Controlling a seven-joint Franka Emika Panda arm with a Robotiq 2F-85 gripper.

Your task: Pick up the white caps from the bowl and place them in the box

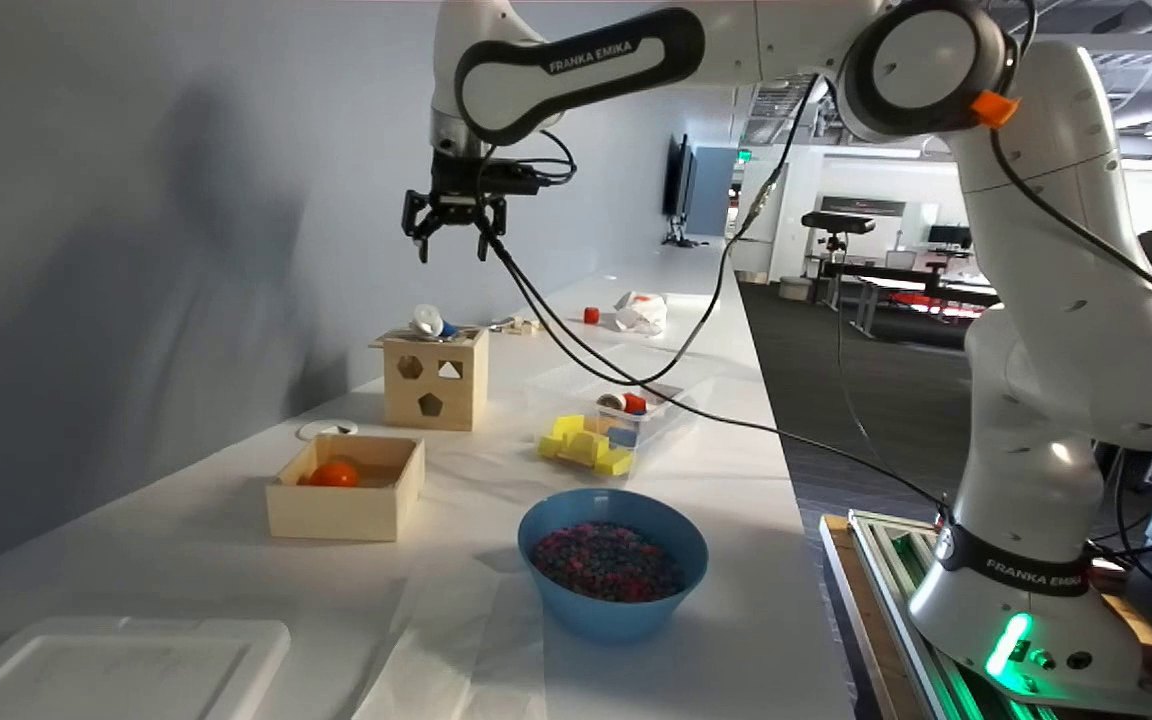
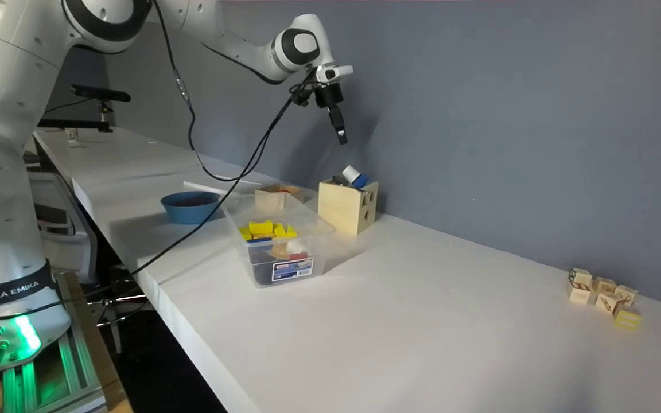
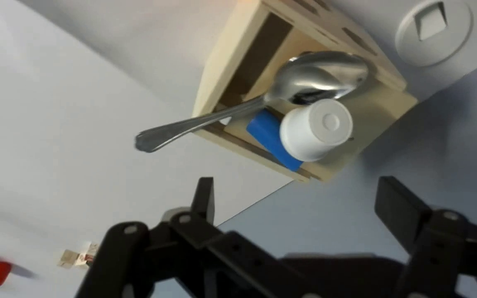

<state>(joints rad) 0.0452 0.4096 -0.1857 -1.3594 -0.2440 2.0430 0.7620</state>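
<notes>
Above the wooden box (image 1: 431, 384), the empty tool (image 1: 452, 251) gapes wide.

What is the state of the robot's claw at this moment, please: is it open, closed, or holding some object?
Claw: open, its jaws standing well apart, holding nothing.

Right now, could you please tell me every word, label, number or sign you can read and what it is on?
"FRANKA EMIKA": the forearm's black trim.
"FRANKA EMIKA": the base's black band, in both exterior views.
Label on the clear bin: too blurred to read.
Far green sign: too small to read.
Wooden blocks' markings: too small to read.
</notes>
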